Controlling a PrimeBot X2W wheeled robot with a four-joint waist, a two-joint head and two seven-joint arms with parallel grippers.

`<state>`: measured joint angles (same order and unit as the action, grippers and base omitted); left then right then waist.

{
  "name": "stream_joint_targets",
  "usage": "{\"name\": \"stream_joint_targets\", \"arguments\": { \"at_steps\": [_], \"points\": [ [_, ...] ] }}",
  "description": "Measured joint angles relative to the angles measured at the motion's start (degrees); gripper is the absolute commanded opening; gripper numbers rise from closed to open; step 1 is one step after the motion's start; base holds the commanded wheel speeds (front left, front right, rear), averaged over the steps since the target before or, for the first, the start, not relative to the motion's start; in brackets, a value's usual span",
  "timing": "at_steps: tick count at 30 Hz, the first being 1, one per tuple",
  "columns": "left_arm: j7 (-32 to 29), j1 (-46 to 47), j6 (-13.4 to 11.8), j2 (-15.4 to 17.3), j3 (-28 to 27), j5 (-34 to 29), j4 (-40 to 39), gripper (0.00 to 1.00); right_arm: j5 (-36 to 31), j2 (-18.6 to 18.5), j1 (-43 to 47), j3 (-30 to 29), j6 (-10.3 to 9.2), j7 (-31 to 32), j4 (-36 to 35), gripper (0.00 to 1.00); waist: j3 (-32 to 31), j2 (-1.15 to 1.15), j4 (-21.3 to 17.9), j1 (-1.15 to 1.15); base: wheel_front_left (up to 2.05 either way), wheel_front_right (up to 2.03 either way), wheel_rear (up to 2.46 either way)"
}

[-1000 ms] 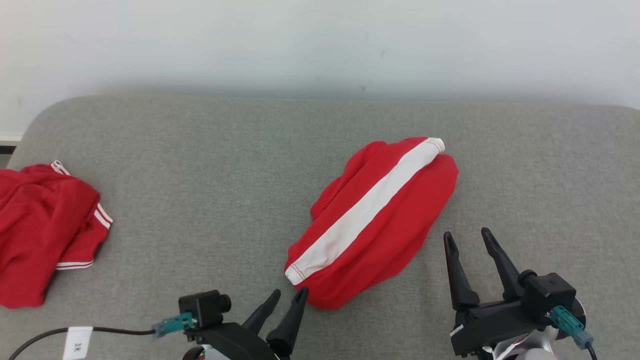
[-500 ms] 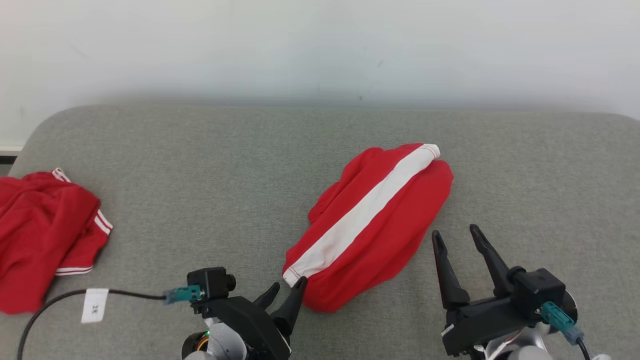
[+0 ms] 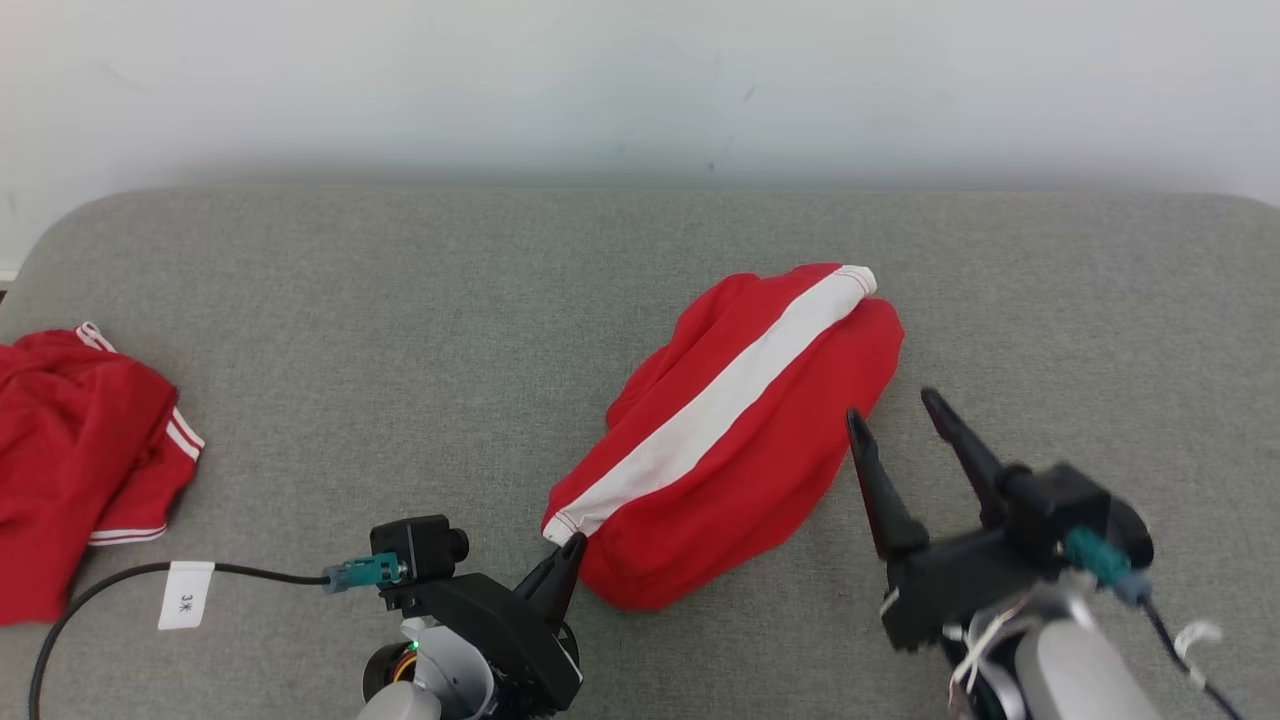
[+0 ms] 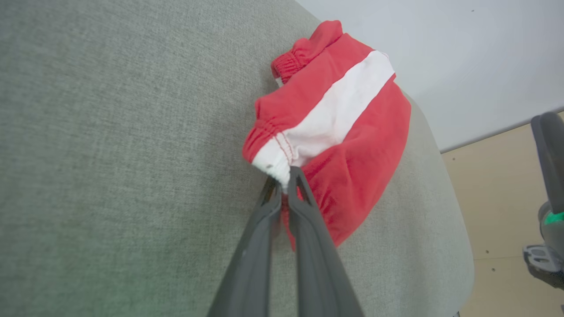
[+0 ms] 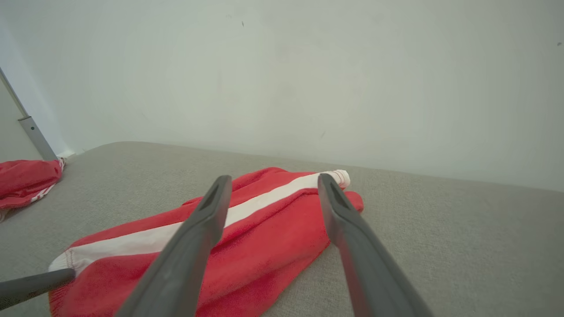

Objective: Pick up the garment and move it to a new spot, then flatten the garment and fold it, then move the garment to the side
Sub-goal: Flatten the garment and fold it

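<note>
At near hem: garment [image 3: 730, 440] clenched by left gripper [image 4: 286, 176] — to be lifted slowly.
Right edge: right gripper [image 3: 890, 405] spread, empty; cloth to be gathered deeply.

Garment [image 3: 740, 440] centre of cushion [image 3: 400, 330]; second garment [image 3: 70, 450] left.

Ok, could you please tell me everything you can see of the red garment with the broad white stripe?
The garment is red, soft-looking cloth with a broad white stripe running its length and a gathered elastic band at one edge. It lies bundled in a loose oval, diagonal on the grey padded surface. The left gripper is shut on its near stripe end; the open right gripper is by its right edge.
</note>
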<state>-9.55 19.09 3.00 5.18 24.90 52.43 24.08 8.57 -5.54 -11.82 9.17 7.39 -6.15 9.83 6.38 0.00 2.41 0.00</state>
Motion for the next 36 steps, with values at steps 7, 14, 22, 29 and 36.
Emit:
{"name": "stream_joint_targets", "arguments": {
  "at_steps": [7, 14, 22, 29, 36],
  "points": [
    [1.2, 1.0, 0.5, -0.5, 0.1, 0.1, 0.1, 1.0, 3.5, -6.7, -12.3, 4.1, 0.0, 7.2, 4.1, 1.0, 1.4, 0.0, 1.1, 0.0, 0.0, 0.0, 0.0],
    [2.4, 2.7, 1.1, -1.0, 0.4, 0.7, -0.2, 0.92, 9.8, -13.0, -23.7, 5.8, 0.01, 11.7, 14.8, 1.0, 3.1, 0.0, 3.2, 0.01, 0.0, 0.0, 0.0],
    [1.4, 3.5, 2.5, -1.5, 2.9, 1.7, -0.4, 0.0, 13.1, -17.6, -33.9, 9.6, 0.01, 12.2, 27.2, 1.0, 5.9, 0.0, 5.9, 0.01, 0.0, 0.0, 0.0],
    [1.5, 4.5, 3.1, -1.7, 4.6, 2.7, -0.8, 0.0, 14.1, -19.3, -39.8, 12.4, 0.01, 17.3, 36.9, 1.0, 8.1, 0.0, 7.5, 0.01, 0.0, 0.0, 0.0],
    [2.4, 4.4, 3.3, -1.6, 4.8, 3.1, -1.1, 0.0, 18.1, -19.6, -41.6, 14.2, 0.01, 21.5, 40.1, 1.0, 9.4, 0.0, 9.0, 0.01, 0.0, 0.0, 0.0]
  ]
}}
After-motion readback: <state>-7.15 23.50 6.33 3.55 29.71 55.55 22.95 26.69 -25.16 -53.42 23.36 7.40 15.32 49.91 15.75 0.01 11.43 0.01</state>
